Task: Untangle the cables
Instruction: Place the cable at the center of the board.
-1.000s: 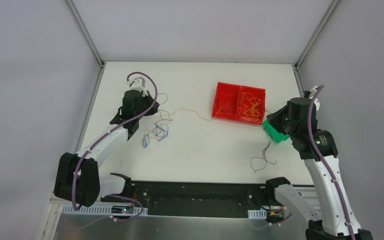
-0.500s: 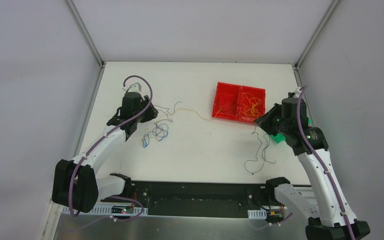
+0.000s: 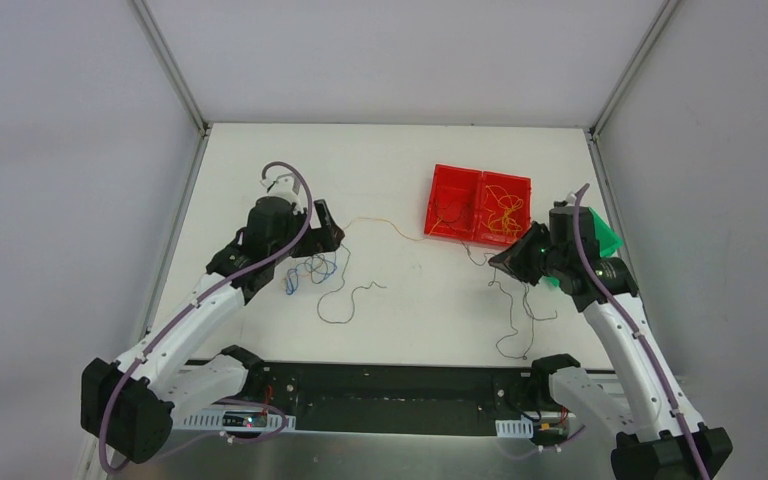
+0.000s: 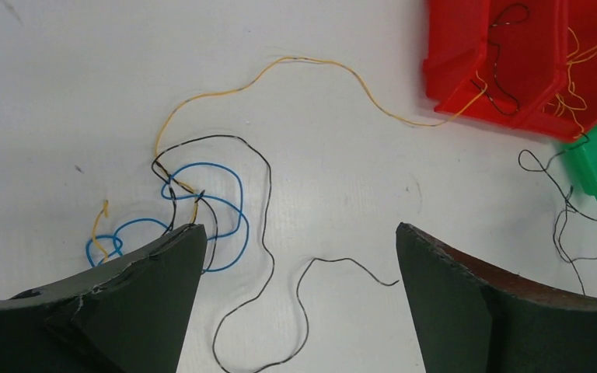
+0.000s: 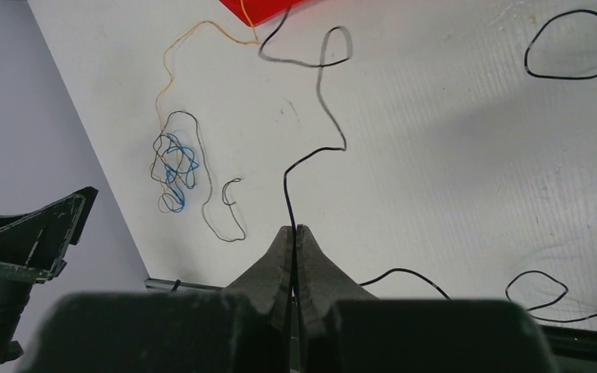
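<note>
A small clump of cables [image 3: 312,267], blue, black and yellow, lies left of centre; in the left wrist view the clump [image 4: 198,190] sits by the left finger. A thin yellow cable [image 3: 375,222] runs from it into the red bin [image 3: 450,172]. A loose black strand [image 3: 345,300] curls on the table, and in the left wrist view this strand [image 4: 303,311] lies under my left gripper [image 4: 299,233]. That gripper [image 3: 328,232] stands open over it, holding nothing. My right gripper [image 5: 293,229] is shut on a long black cable [image 5: 315,155], lifted above the table in front of the bin [image 3: 505,262].
The red bin [image 4: 451,54] has two compartments, black wire in the left one and yellow wires in the right. A green bin [image 3: 602,238] sits behind the right arm. More black cable [image 3: 515,320] trails toward the near edge. Grey walls close the table on three sides.
My left gripper has opened and let go of a black strand, which now lies on the table. My right gripper has moved left, away from the green bin, with the black cable.
</note>
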You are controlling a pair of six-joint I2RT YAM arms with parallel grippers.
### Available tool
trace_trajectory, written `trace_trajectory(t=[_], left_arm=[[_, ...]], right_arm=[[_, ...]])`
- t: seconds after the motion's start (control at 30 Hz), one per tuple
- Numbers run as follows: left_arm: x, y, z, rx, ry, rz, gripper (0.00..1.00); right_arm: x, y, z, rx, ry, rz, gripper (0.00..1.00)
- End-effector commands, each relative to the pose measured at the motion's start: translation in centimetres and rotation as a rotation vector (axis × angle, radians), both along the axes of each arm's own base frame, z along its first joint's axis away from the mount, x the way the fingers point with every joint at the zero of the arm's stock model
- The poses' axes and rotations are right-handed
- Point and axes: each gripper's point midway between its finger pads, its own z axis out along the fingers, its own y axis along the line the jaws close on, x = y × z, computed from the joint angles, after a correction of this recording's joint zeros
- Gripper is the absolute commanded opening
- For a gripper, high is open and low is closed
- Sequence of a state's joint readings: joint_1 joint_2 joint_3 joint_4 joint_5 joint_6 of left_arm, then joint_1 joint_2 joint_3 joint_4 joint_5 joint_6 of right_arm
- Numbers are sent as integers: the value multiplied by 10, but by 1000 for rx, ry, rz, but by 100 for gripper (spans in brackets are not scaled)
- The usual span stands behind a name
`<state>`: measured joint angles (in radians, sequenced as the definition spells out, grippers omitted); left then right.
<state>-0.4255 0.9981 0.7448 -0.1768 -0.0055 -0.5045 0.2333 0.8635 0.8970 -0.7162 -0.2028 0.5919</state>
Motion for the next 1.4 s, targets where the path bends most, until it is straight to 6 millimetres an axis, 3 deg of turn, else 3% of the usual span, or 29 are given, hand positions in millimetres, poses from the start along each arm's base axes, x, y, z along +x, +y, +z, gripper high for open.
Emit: trace_trajectory(t=[0.0,0.17,0.47,0.5,0.57,0.6,0.63,0.83,1.07,1.17,1.3,1.37], left_arm=[[-6,-6,25,20,-48,-25,96],[-14,-22,30,-7,-41,-76,96],[-31,-55,25,-53,10,-211,92],[-33,-58,24,-54,16,-223,92],[-37,-63,19,-54,30,-243,91],[-40,-66,18,-54,35,-256,91],[-41,-68,14,-52,42,-262,91],[-52,-77,9,-67,44,-313,91],[-58,-78,10,-75,21,-351,91],[-61,-76,8,-73,17,-358,91],[-65,-76,6,-71,19,-374,91],[-67,-77,5,-78,23,-384,91]], right_arm=[[-4,-2,-12,20,41,-51,0],[-16,-26,-45,-97,162,-150,6],[-32,-69,-75,-269,249,-336,9],[-34,-71,-78,-281,261,-342,21],[-37,-74,-83,-305,285,-348,72],[-38,-77,-85,-320,292,-351,90],[-39,-80,-87,-338,297,-361,98],[-50,-99,-94,-436,364,-429,99],[-51,-86,-117,-391,444,-404,99],[-46,-85,-114,-375,444,-431,99],[-36,-104,-97,-479,370,-434,99],[-27,-101,-98,-472,333,-390,99]])
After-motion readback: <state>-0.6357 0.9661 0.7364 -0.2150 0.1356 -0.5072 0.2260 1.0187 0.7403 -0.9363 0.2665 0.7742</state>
